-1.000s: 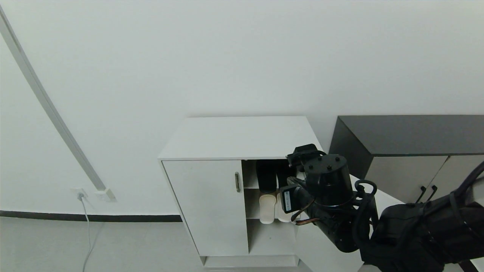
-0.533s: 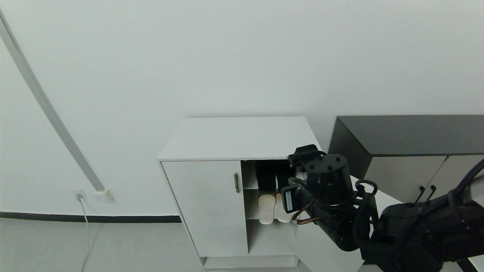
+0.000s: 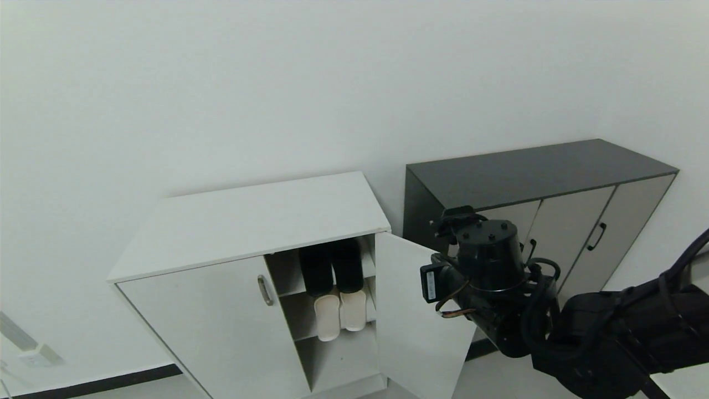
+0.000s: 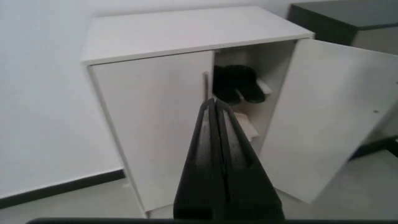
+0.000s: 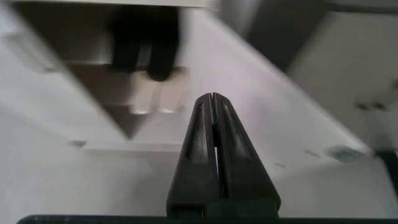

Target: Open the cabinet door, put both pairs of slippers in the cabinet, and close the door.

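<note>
Cabinet smooth matt white laminate; handle metal.

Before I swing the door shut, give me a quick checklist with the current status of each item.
1. Black slippers on the upper shelf: ok.
2. White slippers on the middle shelf: ok.
3. White slippers' heels clear of the door's path: cannot tell; they lie near the shelf's front edge.
4. Right door closed: not ok, it stands open.
5. Right gripper shut and empty: ok.
6. Left gripper shut, empty, off the cabinet: ok.
</note>
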